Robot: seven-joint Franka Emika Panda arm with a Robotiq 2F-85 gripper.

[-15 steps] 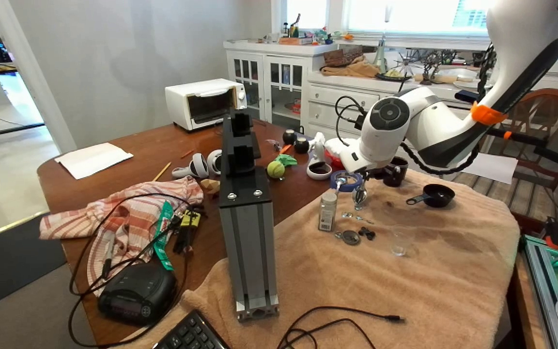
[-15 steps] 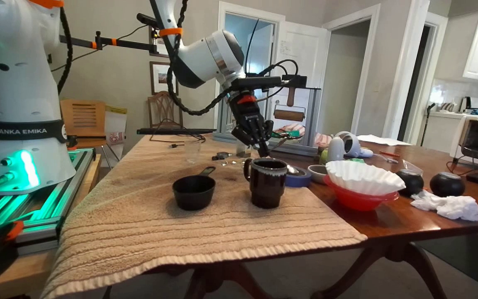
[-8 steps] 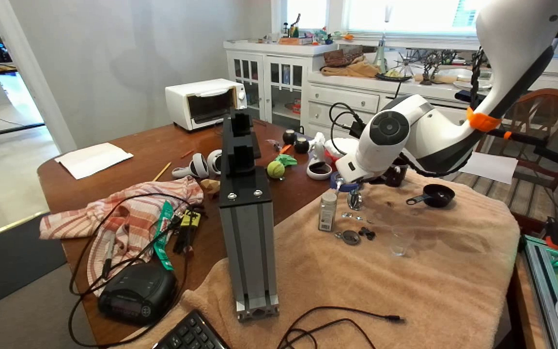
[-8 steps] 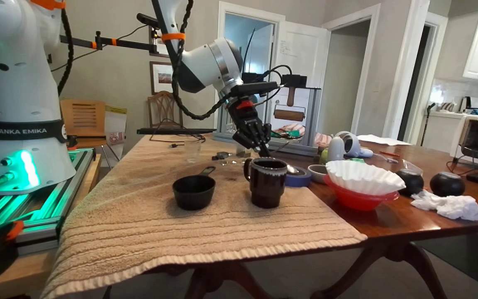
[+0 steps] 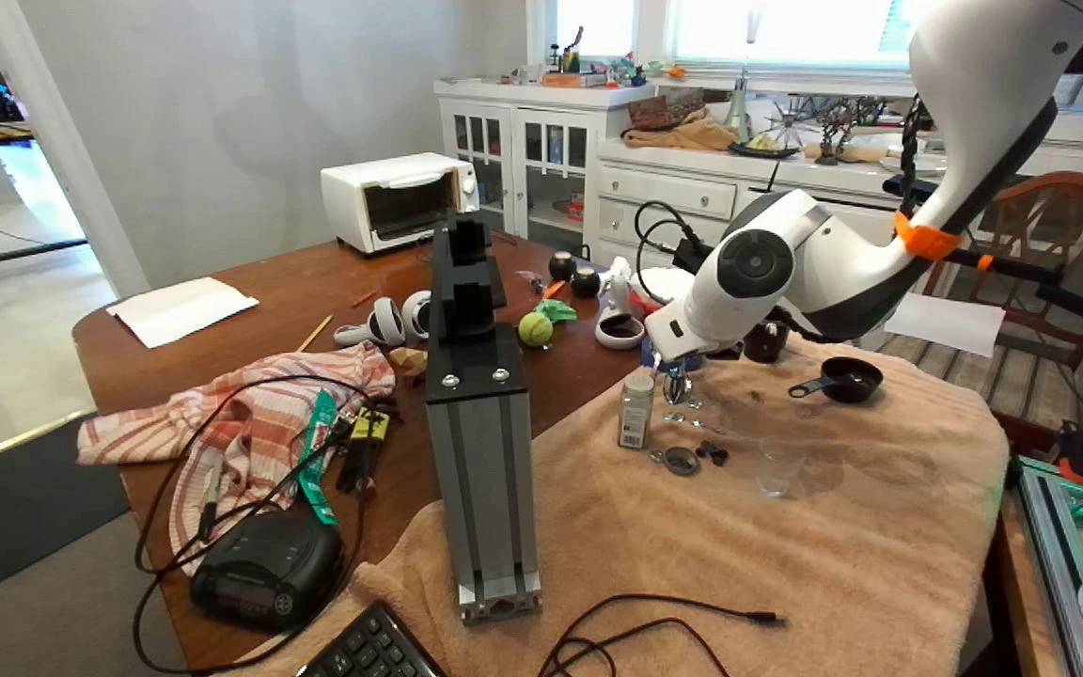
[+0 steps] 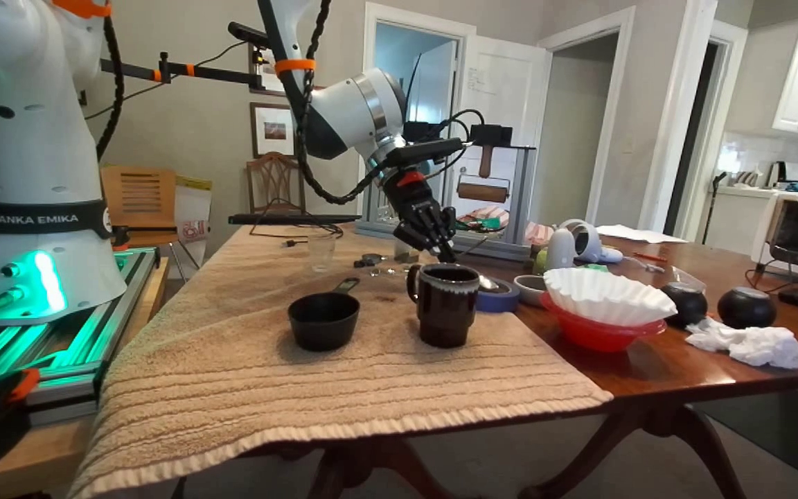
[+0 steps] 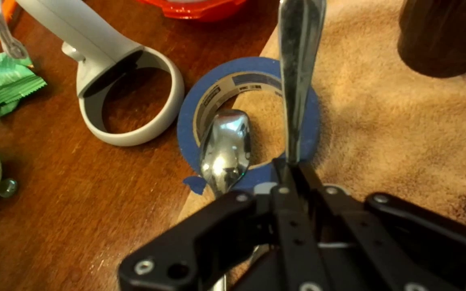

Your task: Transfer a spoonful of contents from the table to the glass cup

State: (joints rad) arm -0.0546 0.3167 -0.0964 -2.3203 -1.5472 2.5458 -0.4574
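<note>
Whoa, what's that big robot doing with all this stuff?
The robot arm holds a metal spoon by its handle, pinched in its gripper. The spoon's bowl hangs down, apart from the clear glass cup, which stands on the tan cloth. The plan is to bring a spoonful to that cup, but the spoon isn't there yet. I can't tell whether the spoon has anything in it.

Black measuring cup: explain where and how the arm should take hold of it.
Probably the handle, from above, once the pincer releases its spoon: the handle is a narrow strip jutting sideways from the round, upright measuring cup, so closing across its width looks easiest.
</note>
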